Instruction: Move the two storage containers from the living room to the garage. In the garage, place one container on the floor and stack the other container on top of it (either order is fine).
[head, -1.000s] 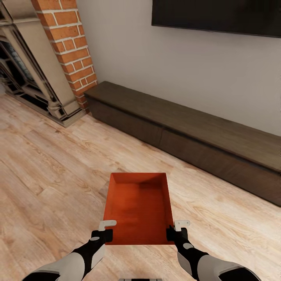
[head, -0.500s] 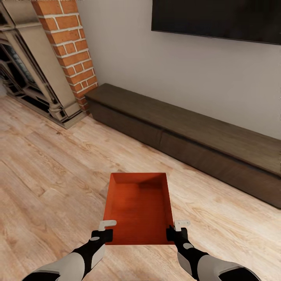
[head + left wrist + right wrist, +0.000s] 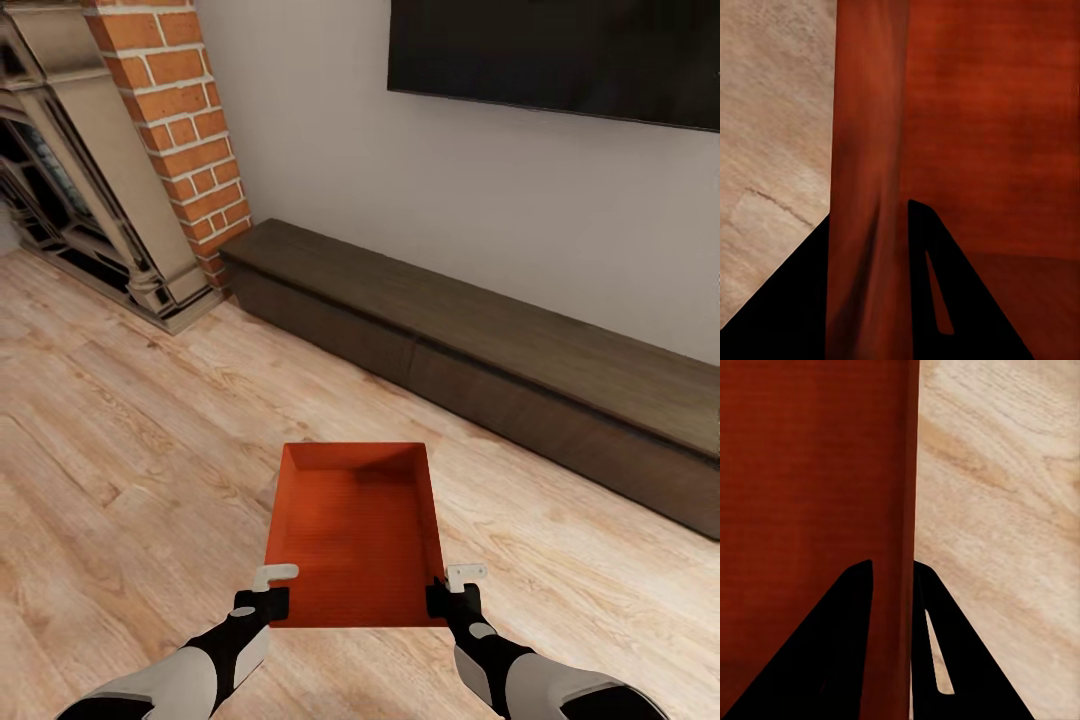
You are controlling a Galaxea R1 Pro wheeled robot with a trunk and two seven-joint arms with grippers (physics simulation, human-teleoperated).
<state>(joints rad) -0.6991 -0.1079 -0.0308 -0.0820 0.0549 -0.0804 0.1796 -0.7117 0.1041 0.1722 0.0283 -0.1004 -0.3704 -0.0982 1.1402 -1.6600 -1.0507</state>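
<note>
Container: one orange-red storage container [image 3: 355, 535] is carried in front of the robot, above the light wood plank floor [image 3: 120, 440] of the living room, open side up and empty
Left pincer: the left pincer [image 3: 268, 588] is clamped on the container's left wall near its near corner; in the left wrist view the thin wall [image 3: 866, 187] runs between the two dark fingers [image 3: 945, 300]
Right pincer: the right pincer [image 3: 458, 588] is clamped on the right wall at the matching corner; the right wrist view shows the wall edge [image 3: 907, 510] pinched between its fingers [image 3: 832, 660]
Risk, grip: both holds sit at the near end, so the far end hangs unsupported; a jolt could, I judge, tip it down and twist the thin walls out of the pincers
Risk, arms: if the two arms drift apart or together, the walls may slip free or buckle
Risk, route: the low dark cabinet [image 3: 480, 350] and brick column [image 3: 175, 120] lie ahead; driving on without turning could knock the container's front
Count: one container, two pincers, one cabinet, one brick column, one wall screen [image 3: 560, 50]
</note>
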